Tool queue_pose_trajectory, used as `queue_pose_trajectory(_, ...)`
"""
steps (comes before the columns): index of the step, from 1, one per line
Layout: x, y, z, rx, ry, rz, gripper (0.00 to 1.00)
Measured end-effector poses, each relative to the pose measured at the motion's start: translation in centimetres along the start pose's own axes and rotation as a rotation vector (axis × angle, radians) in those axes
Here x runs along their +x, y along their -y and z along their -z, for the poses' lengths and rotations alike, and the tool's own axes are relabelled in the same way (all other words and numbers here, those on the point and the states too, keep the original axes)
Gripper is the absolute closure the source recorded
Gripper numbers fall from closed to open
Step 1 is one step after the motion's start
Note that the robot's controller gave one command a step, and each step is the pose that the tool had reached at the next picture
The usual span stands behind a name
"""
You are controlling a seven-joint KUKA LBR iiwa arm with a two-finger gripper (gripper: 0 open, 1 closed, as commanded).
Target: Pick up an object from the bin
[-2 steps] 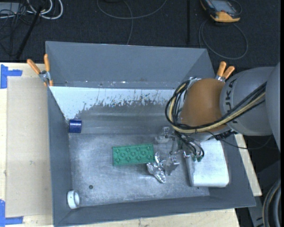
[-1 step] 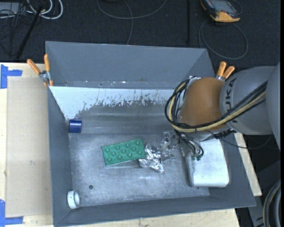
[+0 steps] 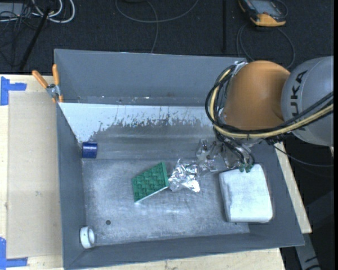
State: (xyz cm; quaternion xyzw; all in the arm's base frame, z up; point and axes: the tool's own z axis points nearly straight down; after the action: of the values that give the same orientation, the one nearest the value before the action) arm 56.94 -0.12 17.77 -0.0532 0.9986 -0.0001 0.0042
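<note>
My gripper (image 3: 217,157) hangs low over the right middle of the bin, under the arm's wrist. Just left of it lies a crumpled silver foil wad (image 3: 183,177), close to the gripper's metal parts; whether they touch I cannot tell. A white rectangular block (image 3: 247,196) lies directly below and right of the gripper, against the bin's right side. A green ridged flat pad (image 3: 149,182) rests tilted beside the foil on its left.
A small blue cylinder (image 3: 89,149) sits at the left wall of the bin. A small white round cap (image 3: 87,236) lies in the front left corner. The arm and its cables cover the back right corner.
</note>
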Motion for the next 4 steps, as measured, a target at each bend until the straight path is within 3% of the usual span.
queue_pose_trajectory(1,-1.0,4.6,11.1,0.002,0.002,0.079,1.0)
queue_pose_trajectory(2,-0.9,4.5,10.6,-0.001,-0.006,0.079,0.0)
queue_pose_trajectory(3,-0.9,4.0,-10.1,-0.001,-0.008,-0.424,0.0)
queue_pose_trajectory(4,-1.0,4.0,-9.8,0.0,-0.005,-0.42,1.0)
